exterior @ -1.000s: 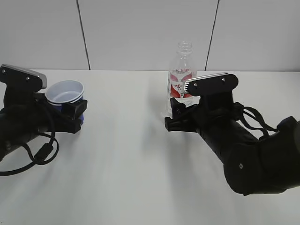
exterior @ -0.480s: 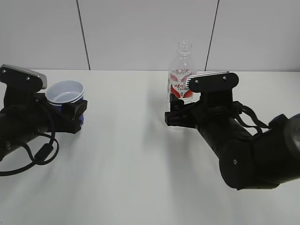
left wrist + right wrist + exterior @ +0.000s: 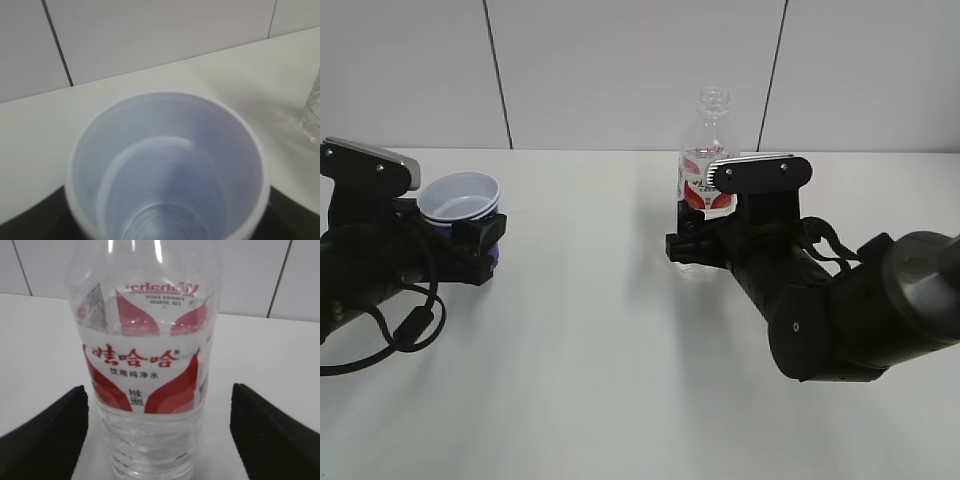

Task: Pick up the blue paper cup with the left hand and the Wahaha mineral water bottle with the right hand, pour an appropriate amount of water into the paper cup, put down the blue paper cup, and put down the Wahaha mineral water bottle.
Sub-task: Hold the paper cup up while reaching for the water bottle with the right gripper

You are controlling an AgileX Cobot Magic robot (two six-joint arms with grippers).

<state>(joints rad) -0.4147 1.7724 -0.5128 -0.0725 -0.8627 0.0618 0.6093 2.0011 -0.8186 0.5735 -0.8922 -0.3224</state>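
Two hands work the white surface [image 3: 590, 330]; the left hand [image 3: 480, 245] grips the blue paper cup [image 3: 460, 198] between its fingers; the right hand [image 3: 688, 248] is spread wide, the upright Wahaha mineral water bottle [image 3: 706, 160] between its fingers, untouched.

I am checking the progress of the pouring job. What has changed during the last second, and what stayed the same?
The right gripper has moved forward, toward the left of the exterior view, so its open jaws now stand on both sides of the water bottle, not yet closed on it. The bottle has not moved. The left gripper and the blue cup it holds stayed as they were.
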